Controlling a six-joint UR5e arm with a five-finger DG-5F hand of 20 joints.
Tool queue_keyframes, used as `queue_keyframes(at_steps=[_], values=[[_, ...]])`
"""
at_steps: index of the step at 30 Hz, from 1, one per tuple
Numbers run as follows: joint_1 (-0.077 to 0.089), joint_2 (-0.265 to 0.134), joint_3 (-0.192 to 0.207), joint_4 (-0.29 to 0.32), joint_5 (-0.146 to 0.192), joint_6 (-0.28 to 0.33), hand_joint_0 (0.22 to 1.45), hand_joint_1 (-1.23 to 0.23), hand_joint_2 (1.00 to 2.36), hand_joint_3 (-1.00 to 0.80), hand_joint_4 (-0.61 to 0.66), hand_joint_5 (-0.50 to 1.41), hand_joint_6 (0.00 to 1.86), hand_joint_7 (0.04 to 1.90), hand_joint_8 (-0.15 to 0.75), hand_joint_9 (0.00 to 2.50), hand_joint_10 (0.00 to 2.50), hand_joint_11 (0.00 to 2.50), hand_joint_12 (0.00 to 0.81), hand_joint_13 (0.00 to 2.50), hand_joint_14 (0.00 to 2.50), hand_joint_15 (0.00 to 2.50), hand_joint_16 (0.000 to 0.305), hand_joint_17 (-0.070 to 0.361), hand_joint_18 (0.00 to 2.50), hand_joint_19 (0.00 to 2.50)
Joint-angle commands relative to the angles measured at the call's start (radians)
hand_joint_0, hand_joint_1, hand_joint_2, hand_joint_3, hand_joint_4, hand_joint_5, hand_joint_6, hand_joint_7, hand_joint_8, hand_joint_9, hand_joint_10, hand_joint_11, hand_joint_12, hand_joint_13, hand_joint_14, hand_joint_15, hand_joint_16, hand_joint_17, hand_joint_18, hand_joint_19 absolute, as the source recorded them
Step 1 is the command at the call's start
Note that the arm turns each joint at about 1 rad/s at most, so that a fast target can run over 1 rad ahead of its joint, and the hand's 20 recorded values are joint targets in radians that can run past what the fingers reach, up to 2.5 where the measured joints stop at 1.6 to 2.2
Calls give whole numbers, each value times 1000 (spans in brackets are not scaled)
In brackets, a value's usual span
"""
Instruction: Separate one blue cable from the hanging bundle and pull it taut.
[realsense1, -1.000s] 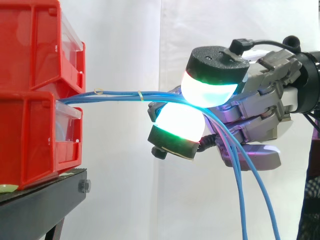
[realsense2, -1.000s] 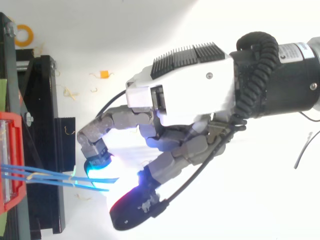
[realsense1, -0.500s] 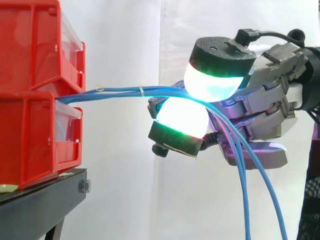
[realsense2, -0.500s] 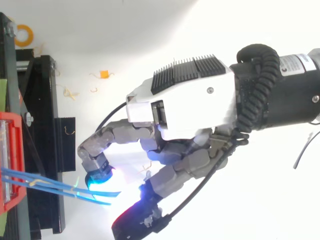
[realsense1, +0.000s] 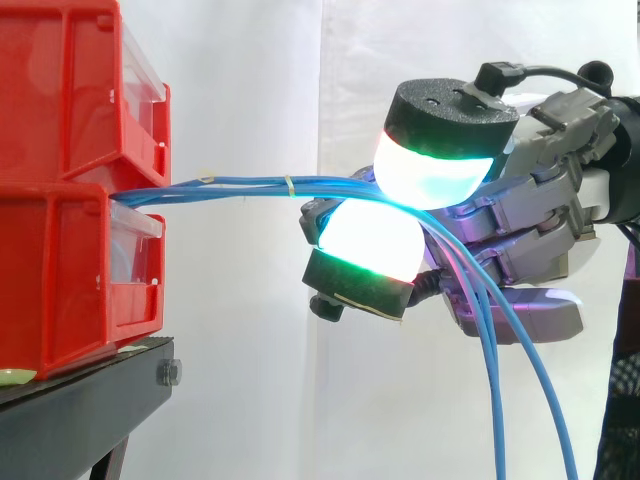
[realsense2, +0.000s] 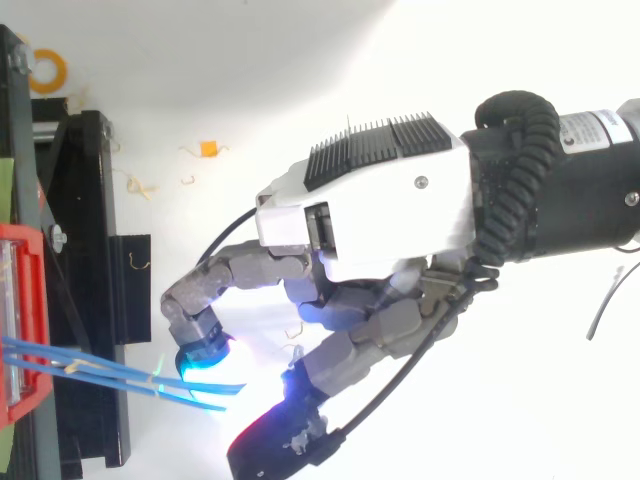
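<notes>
Several blue cables (realsense1: 240, 185) run almost level from the gap between the stacked red bins (realsense1: 60, 200) rightward to the hand (realsense1: 540, 215), then bend and hang down. Since a second ago the hand has drawn slightly farther from the bins. Its fingers are curled, with two glowing pads (realsense1: 430, 175) pinching the cables.

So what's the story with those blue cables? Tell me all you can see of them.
The cables are a few thin, glossy blue strands, seemingly plastic-coated. They come out of the gap between two stacked red bins and run nearly level to the right, bound by two small pale ties. They then pass between two glowing pads of the hand, which pinch them. Beyond the pads they bend down and hang loose.
</notes>
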Motion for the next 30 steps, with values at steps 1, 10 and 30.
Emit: queue_keyframes(at_steps=[1,10,30], values=[[0,0,-1,-3,0,1,713,-781,1018,-190,35,142,503,1330,188,2126,1758,1632,318,1713,1675,1177,37,84,1463,993],[-1,0,-1,-3,-2,1,708,-858,1012,-296,65,142,502,1336,190,2122,1800,1644,314,1709,1704,1191,37,83,1493,1022],[-1,0,-1,-3,2,1,596,-509,1000,-500,102,143,500,1355,158,2148,1799,1638,306,1698,1791,1142,38,85,1496,1035]])
